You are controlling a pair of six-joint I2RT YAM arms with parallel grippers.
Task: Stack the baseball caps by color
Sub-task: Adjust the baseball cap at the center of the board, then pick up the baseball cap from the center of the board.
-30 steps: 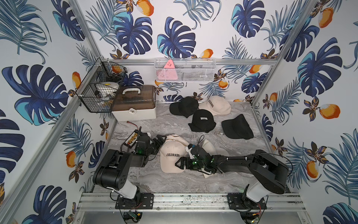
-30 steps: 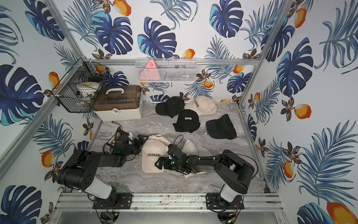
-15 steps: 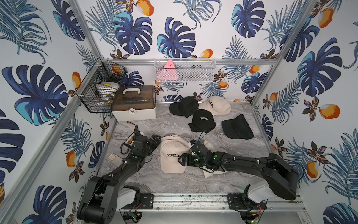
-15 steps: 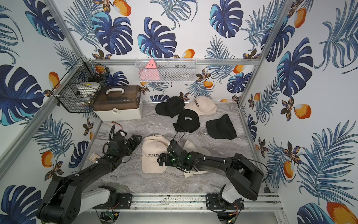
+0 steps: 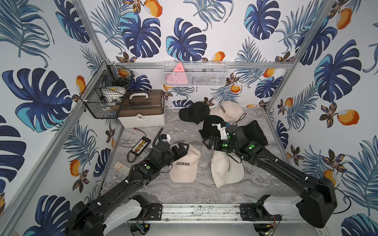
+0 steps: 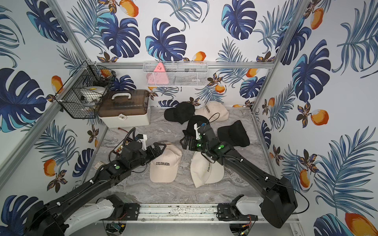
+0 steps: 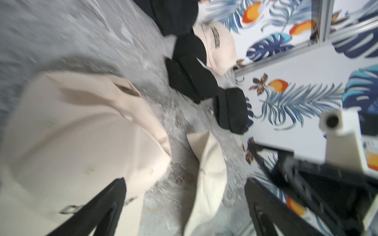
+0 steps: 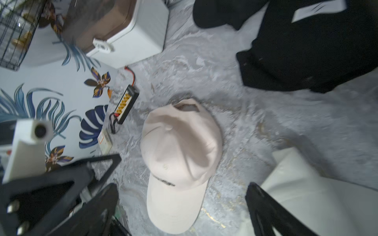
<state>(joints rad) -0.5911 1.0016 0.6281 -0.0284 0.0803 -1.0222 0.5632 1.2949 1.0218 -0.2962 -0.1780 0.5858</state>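
Left gripper (image 5: 182, 147) sits at the back of a cream cap (image 5: 185, 165), right gripper (image 5: 211, 143) between a second cream cap (image 5: 227, 169) and the black caps (image 5: 195, 112); both jaws stand wide apart, holding nothing. COLORADO reads clearly on the first cap in both top views; only the left wrist view shows its strap buckle (image 7: 69, 208); a third cream cap (image 6: 212, 111) lies by the back wall.

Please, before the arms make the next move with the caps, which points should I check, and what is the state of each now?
1. Left gripper open: ok.
2. Right gripper open and empty: ok.
3. Left gripper touching the near COLORADO cap: cannot tell.
4. Cream caps stacked: not ok; the tilted cream cap and the back cream cap lie apart from it.
5. Black caps stacked: not ok, spread out.
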